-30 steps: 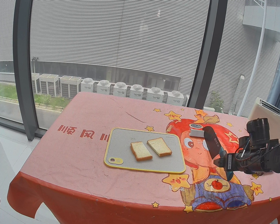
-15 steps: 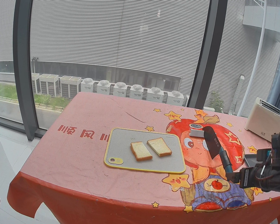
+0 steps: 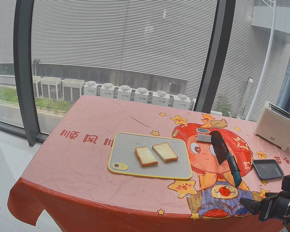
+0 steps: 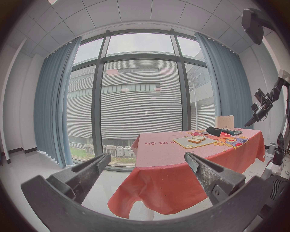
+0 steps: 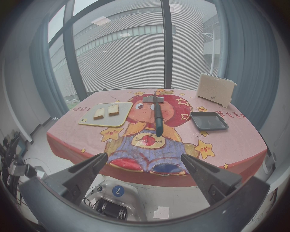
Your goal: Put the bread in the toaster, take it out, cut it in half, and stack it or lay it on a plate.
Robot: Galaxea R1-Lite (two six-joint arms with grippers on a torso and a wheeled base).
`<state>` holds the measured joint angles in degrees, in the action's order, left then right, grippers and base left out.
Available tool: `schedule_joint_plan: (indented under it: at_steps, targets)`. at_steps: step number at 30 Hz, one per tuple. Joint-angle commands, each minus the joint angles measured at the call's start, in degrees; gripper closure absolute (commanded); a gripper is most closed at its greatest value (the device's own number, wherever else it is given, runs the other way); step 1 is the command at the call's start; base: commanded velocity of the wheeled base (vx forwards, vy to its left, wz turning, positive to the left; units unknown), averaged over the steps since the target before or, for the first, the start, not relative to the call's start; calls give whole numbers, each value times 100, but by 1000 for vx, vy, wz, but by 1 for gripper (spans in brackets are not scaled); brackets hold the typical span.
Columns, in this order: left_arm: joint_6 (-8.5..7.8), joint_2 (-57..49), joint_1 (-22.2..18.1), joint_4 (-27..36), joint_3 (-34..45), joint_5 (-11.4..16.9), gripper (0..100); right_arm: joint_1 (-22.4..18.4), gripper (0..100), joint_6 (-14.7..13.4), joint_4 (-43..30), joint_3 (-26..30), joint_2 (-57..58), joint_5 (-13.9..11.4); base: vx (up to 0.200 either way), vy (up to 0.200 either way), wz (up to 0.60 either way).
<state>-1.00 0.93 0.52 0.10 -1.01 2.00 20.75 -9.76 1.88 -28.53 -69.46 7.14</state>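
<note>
The table (image 3: 83, 170) spans the head view's middle. Its grey cutting board (image 3: 128, 150) sits centre and the toaster (image 3: 276, 126) upper right. Right of centre, the dark plate (image 3: 268, 168) lies bare, likely awaiting the bread. The knife (image 3: 225, 154) is propped on a rest (image 3: 203, 136), handle free. The left bread half (image 3: 146, 156) and right bread half (image 3: 165, 151) lie cut on the board. The right gripper (image 3: 244, 203), lower right, and the left gripper (image 4: 147, 157) both gape, holding nothing

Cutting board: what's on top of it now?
Two pieces lie flat on the cutting board: the near bread half and the far bread half, side by side. What's beneath them is covered.
</note>
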Motion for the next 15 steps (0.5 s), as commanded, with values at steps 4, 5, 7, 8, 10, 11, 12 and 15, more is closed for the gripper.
schedule_joint_plan:
  at_steps: [4, 5, 7, 8, 10, 11, 12, 15]
  targets:
    - [3, -93, 0, -1, 92, 2, 0, 544, 0, 54, 181, 453, 706, -64, 0, 0, 0]
    - [3, -93, 0, -1, 92, 2, 0, 544, 0, 54, 287, 436, 697, -55, 0, 0, 0]
    - [-6, -93, 9, -1, 92, 2, 0, 544, 0, 27, 805, 409, 715, -20, 0, 0, 0]
    - [3, -93, 9, -1, 92, 2, 0, 527, 0, 18, 1183, 453, 706, -20, 0, 0, 0]
    - [3, -93, 0, -1, 92, 2, 0, 483, 0, -25, 1711, 647, 662, -55, 0, 0, 0]
    - [3, -93, 0, -1, 92, 2, 0, 483, 0, -34, 1983, 805, 600, -64, 0, 0, 0]
    - [-6, -93, 0, -1, 92, 2, 0, 474, 0, -25, 2229, 910, 521, -64, 0, 0, 0]
    - [3, -93, 9, -1, 92, 2, 0, 465, 0, -25, 2616, 1068, 354, -64, 0, 0, 0]
